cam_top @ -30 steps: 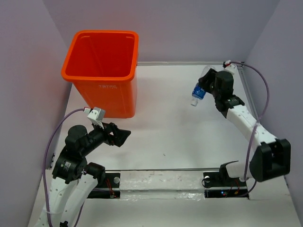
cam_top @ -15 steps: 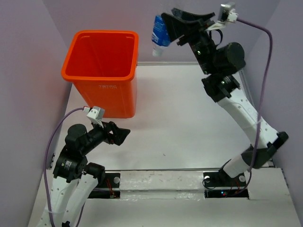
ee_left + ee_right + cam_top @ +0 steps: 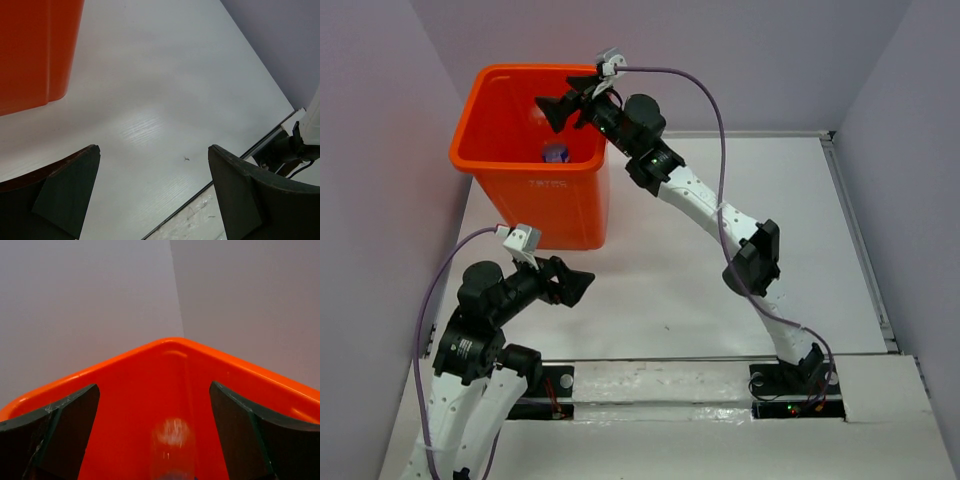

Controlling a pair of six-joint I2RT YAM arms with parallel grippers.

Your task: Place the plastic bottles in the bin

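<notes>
Item: right gripper [image 3: 556, 108], poised over the bin [image 3: 545, 205] just inside its right-hand rim, fingers spread wide with nothing between them. Item: plastic bottle [image 3: 555, 153], clear with a blue patch, inside the bin's mouth directly beneath that gripper and apart from its fingers. It is blurred, so it is probably falling rather than at rest. Governing relation: the bottle lies straight down from the right gripper. Its long axis appears to run roughly downward along the gripper's line of sight, though the blur leaves this uncertain. Item: left gripper [image 3: 578, 288], near the bin's front wall and well above the table [image 3: 720, 260], fingers likewise wide and bare; it is the farther of the two from the bottle. Views compared: the top external view places the bottle near the front right part of the bin's opening. The right wrist view shows the right gripper [image 3: 154, 385] framing the bottle [image 3: 172, 445] against the bin's far inner corner [image 3: 125, 370], confirming no contact. The left wrist view shows the left gripper [image 3: 154, 148] over bare tabletop with the bin's outer wall [image 3: 30, 55] at upper left and no bottle. Only this one bottle is in view.
</notes>
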